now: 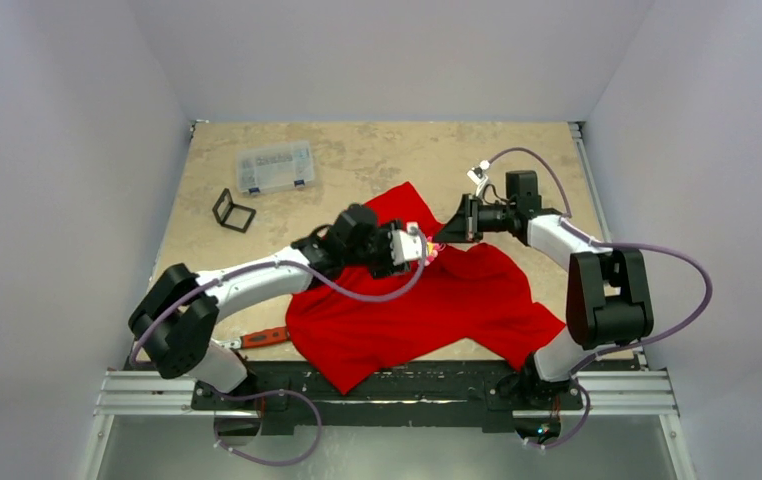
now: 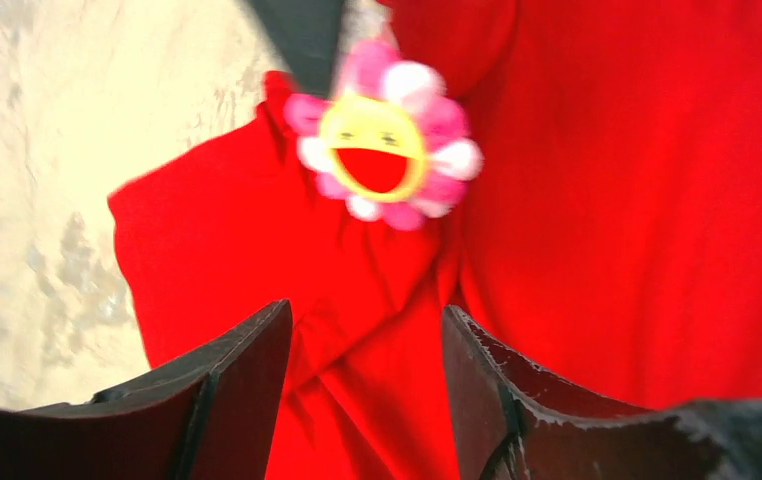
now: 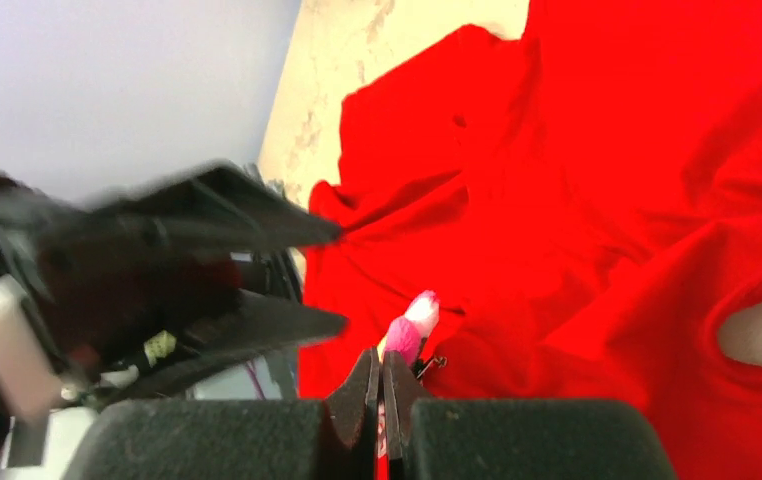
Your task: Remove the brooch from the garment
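Nearest the arm bases, a red-handled tool (image 1: 265, 337) lies on the counter (image 1: 357, 150). Its far end is tucked under the left arm, so its head cannot be made out. The garment (image 1: 437, 310) spreads crumpled across the middle of the counter, and its near hem reaches the mounting rail. No neck tag can be picked out among the folds.

Above the cloth, the left pincer (image 2: 367, 315) stands open with nothing between its fingers but red fabric below. The brooch (image 2: 387, 150) sits just ahead of those fingertips in the right pincer's grip, above the garment. It is motion-blurred, though its pink petals and yellow-and-red face are readable. From overhead it is only a speck between the two pincers, largely masked by the left wrist.

The right pincer (image 3: 382, 358) comes in from the far side, its fingers closed tight together. The brooch appears there edge-on, a pink sliver right at their tips. Whether they pinch a petal or the pin cannot be told. In that view the left pincer is a dark smear.

Farther off, well clear of the garment, sit a small black frame (image 1: 233, 210) and a clear plastic box (image 1: 275, 167).
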Robot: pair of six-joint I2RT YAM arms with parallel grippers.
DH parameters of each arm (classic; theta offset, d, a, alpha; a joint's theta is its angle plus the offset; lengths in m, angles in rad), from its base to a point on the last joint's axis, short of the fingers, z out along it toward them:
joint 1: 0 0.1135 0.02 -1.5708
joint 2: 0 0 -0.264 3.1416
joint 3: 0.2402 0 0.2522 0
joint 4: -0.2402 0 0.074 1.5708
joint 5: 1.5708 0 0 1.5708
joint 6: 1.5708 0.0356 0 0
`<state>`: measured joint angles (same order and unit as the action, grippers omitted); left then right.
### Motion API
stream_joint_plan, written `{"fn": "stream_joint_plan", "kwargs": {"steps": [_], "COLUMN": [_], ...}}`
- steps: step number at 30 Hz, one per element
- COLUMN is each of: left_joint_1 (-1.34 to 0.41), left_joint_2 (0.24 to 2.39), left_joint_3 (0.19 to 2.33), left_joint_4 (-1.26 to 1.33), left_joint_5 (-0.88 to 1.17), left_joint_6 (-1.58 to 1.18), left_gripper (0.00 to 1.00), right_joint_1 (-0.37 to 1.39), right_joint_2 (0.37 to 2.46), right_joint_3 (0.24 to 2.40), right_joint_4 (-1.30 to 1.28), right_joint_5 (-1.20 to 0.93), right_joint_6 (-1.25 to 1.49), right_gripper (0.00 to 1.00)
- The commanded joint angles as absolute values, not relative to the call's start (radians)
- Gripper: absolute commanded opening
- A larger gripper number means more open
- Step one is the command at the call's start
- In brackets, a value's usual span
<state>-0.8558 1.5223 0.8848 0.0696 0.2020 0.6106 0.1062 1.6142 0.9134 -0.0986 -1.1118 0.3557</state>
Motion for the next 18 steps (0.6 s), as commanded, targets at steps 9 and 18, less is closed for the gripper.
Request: {"fn": "stream_joint_plan", "kwargs": {"steps": [9, 18], "left_joint_1": [-0.621, -0.623], "left_joint_2": [1.562, 1.672], "left_joint_3": [1.041, 0.990], "left_joint_4": [-0.207, 0.148], "left_joint_5": [0.686, 0.728], "left_joint_6": [-0.234, -0.382], "left_gripper": [0.55, 0.55], "right_joint_1": [0.160, 0.240], "right_joint_2": [1.583, 1.414], "right_joint_3": [0.891, 0.866], "right_joint_4": [-0.403, -0.374], "right_joint_5": [-0.852, -0.764], "right_joint_6": [-0.036, -0.406], "right_gripper": [0.00, 0.00]}}
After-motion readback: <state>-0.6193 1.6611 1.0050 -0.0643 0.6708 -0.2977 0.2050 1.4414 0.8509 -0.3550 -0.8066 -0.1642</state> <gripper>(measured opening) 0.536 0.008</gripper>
